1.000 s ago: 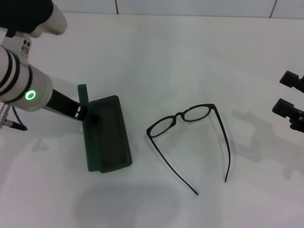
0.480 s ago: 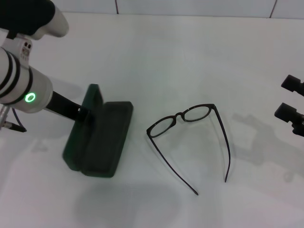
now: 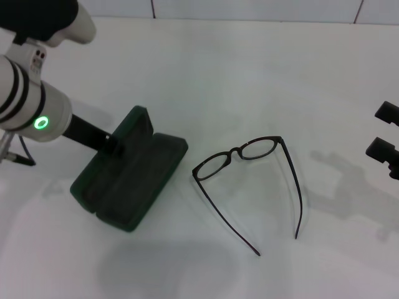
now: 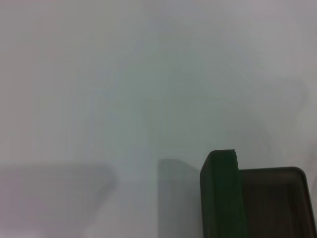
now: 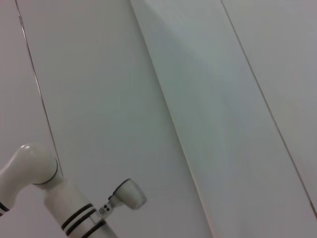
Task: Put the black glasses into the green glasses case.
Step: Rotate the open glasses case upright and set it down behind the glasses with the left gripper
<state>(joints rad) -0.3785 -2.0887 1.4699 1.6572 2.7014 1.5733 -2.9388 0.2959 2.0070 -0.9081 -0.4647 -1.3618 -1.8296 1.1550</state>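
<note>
L gripper (image 3: 114, 144), clamped on green glasses case (image 3: 128, 180), is swinging it open-side toward black glasses (image 3: 249, 180), which lie unmoved just beside it on table (image 3: 249, 75). R gripper (image 3: 388, 140) at table edge, fingers apart, idle. Case still being angled for loading.

Just past our left gripper (image 3: 113, 144) we see the dark green glasses case (image 3: 128, 184), its lining a duller grey-green. Our left arm (image 3: 28, 103) is white with black bands and a glowing green ring. The glasses (image 3: 249, 180) are black, on a white table (image 3: 249, 75).
</note>
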